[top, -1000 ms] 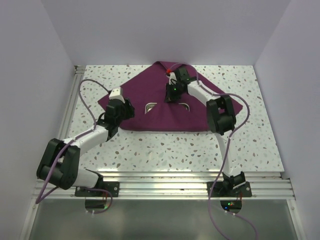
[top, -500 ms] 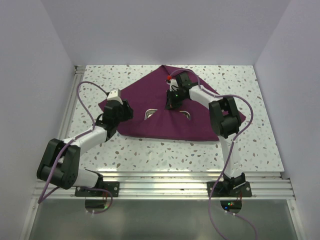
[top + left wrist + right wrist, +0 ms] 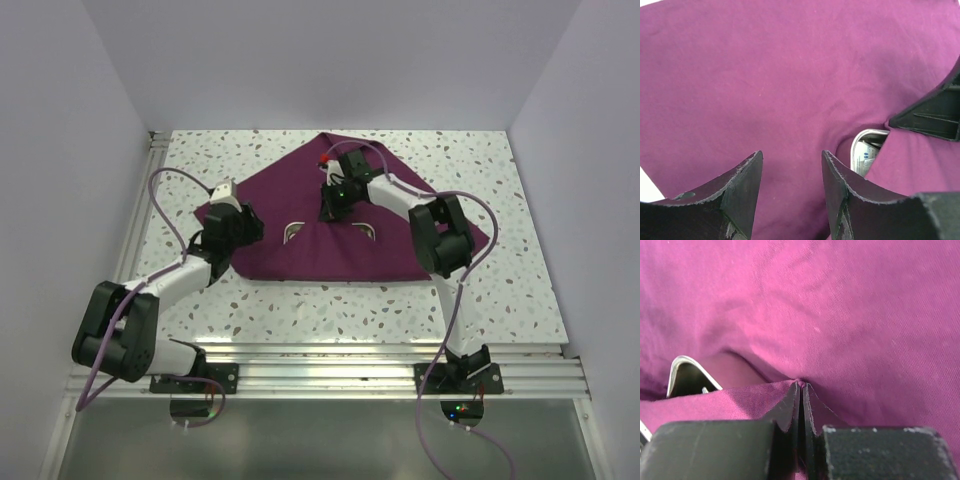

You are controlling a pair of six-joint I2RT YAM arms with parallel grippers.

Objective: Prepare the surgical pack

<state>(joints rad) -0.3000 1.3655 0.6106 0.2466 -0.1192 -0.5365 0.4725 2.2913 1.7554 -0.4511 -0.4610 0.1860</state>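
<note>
Two grippers over the drape (image 3: pixel 300 255), left gripper (image 3: pixel 791 156) part open, empty, right gripper (image 3: pixel 801 386) pinching a drape fold, tray (image 3: pixel 855 150) print unreadable.

The table (image 3: pixel 350 310), a white speckled slab, carried one item directly on its surface: the surgical pack (image 3: pixel 300 258), a plum-maroon drape spread in a rough triangle. The cloth lay under both the left gripper (image 3: pixel 791 156) and the right gripper (image 3: pixel 801 390) and reached past each. Bare table showed on the near side of both grippers and outboard of the left gripper.
</note>
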